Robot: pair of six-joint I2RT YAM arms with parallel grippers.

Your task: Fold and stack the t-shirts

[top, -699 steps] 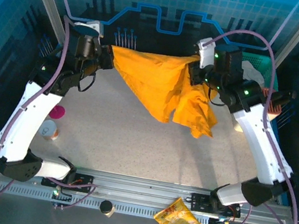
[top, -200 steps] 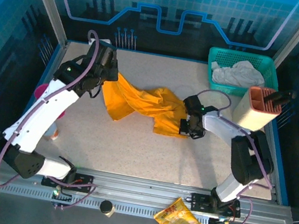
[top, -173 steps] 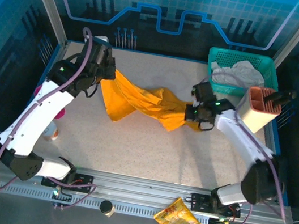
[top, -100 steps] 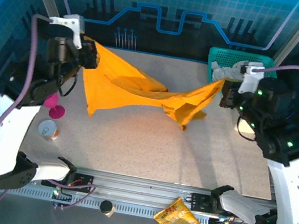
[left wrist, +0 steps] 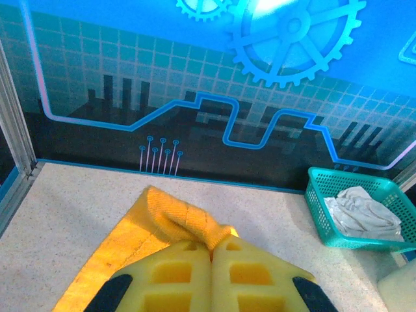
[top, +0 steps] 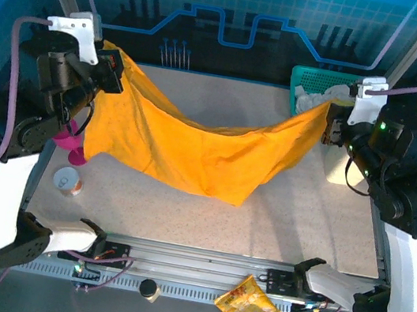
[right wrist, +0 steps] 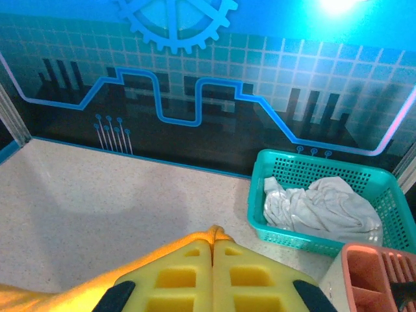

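Pinching t-shirt (top: 192, 157): left end effector (left wrist: 211, 242), right end effector (right wrist: 212, 229).

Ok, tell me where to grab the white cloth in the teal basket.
Pinch a raised fold near the middle of the white cloth, coming straight down from above. It lies crumpled in a heap inside the teal basket, whose upright mesh walls would likely block any approach from the side.

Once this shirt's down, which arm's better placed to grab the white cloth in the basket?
Right, probably: right gripper, shut on the t-shirt, hangs beside the teal basket; left gripper is far across.
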